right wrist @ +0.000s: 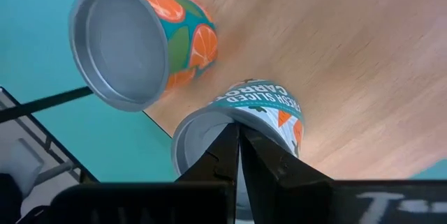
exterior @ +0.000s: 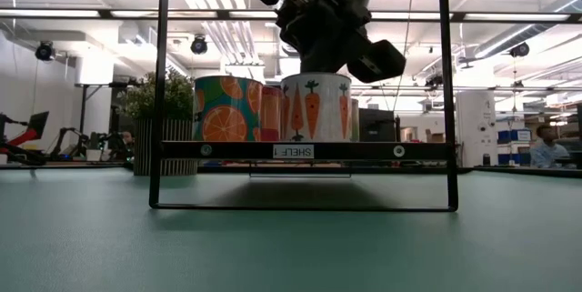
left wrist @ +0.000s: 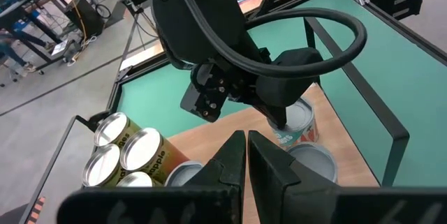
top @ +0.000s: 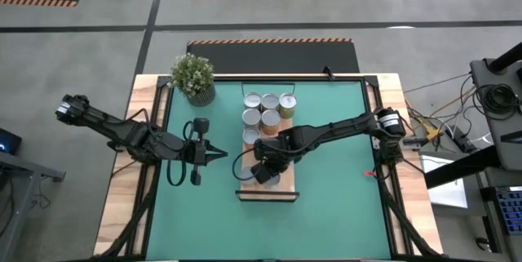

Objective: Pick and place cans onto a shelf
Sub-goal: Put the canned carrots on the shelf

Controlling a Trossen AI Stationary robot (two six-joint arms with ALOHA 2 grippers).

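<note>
The right tool [top: 267, 172] is seen above the shelf [top: 287, 187], with its fingers pressed together and nothing between them. Its tip is placed at the rim of the carrot can [right wrist: 262, 116], which stands on the wood; whether the rim is touched cannot be told. Just beside this can, an orange-slice can [right wrist: 140, 46] is found, near the edge of the plank. Behind the right tool, at the far end of the shelf, a group of cans [top: 267, 109] is packed closely, silver and white tops upward. A potted plant [top: 194, 77] is placed at the far left corner of the green mat [top: 334, 188].

The left tool [top: 218, 154] is held over the mat, to the left of the shelf, its fingers also closed and empty, pointing towards the right arm. Between the two tools the thick black cable loop [left wrist: 328, 28] of the right arm is hanging. A thin black frame [exterior: 305, 92] is standing around the shelf area, and its posts limit the room on both sides.

Open mat is left on the right of the right tool and towards the near edge of the worktop [top: 122, 205].

On the carrot can the words "FRESH SLICED CARROTS" are read. The front strip under the cans carries a label [exterior: 294, 151] with mirrored text, seemingly "SHELF".
</note>
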